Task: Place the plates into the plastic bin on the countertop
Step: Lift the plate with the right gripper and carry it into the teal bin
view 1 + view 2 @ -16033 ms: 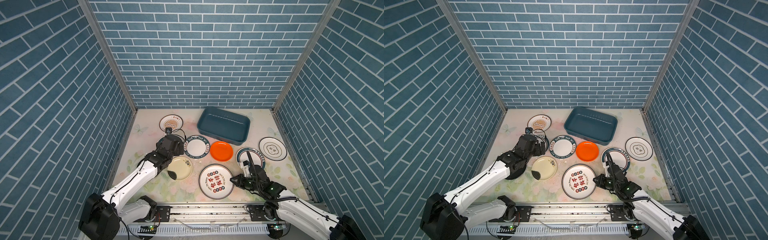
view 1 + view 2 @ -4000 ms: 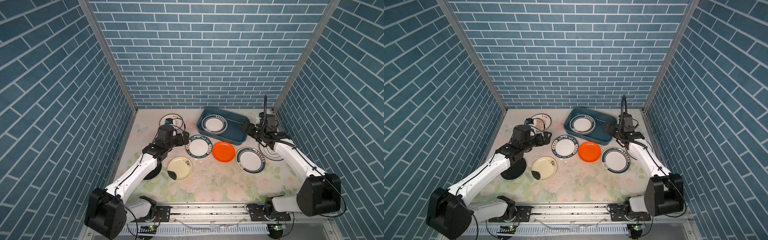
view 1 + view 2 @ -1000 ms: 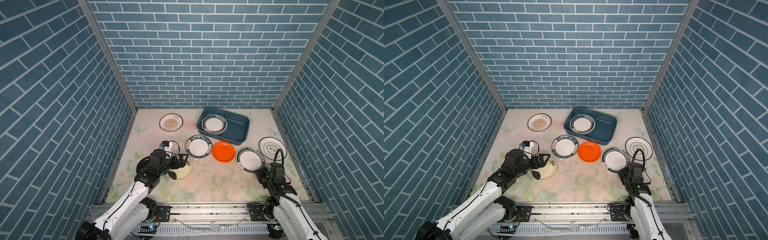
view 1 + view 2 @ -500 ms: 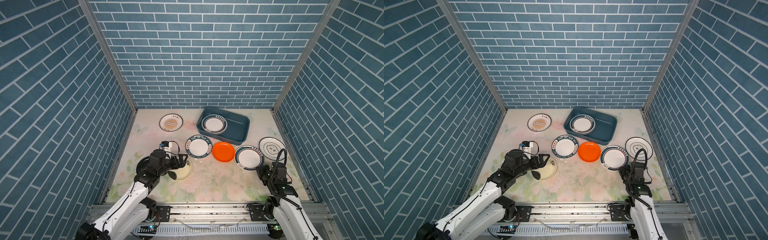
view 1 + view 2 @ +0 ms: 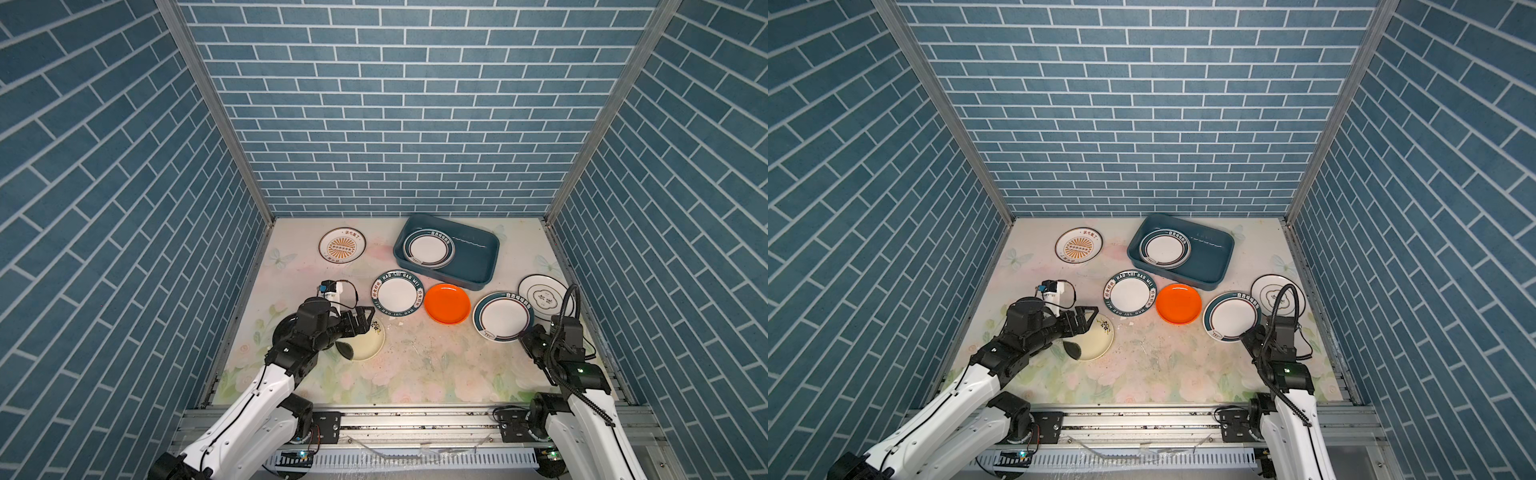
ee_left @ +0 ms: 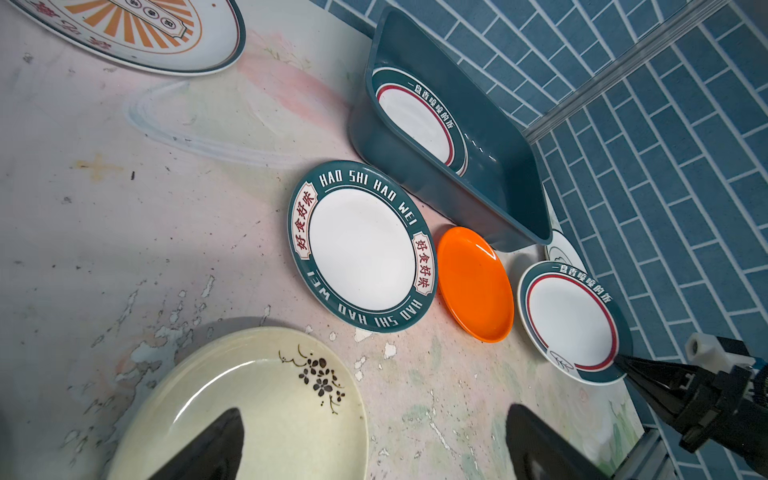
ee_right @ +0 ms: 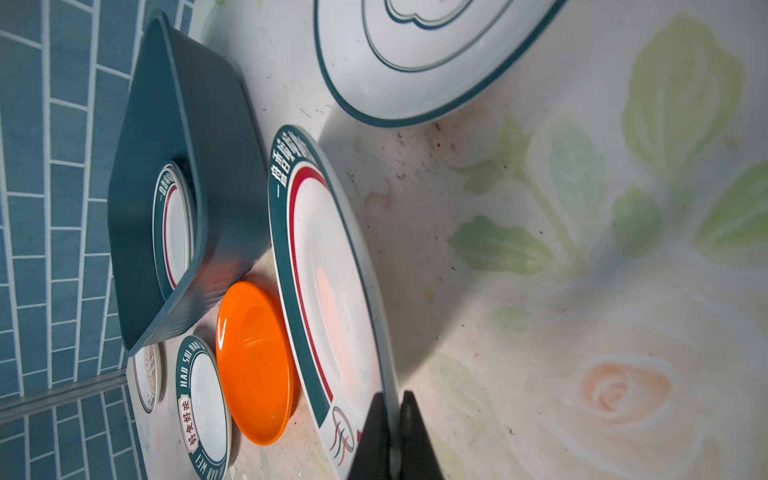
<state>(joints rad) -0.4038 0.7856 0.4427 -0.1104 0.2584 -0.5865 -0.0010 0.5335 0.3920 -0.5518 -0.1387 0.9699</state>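
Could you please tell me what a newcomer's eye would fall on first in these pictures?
Probably the bright orange plate in the middle of the flowered countertop, just in front of the dark teal plastic bin with a white plate inside. Next, the right pincer, shut on the near rim of the teal-rimmed plate right of the orange one, and the left pincer, open above the cream plate.

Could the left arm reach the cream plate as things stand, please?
Probably yes: the left gripper hangs open just above the cream plate, one finger over it, with nothing between them.
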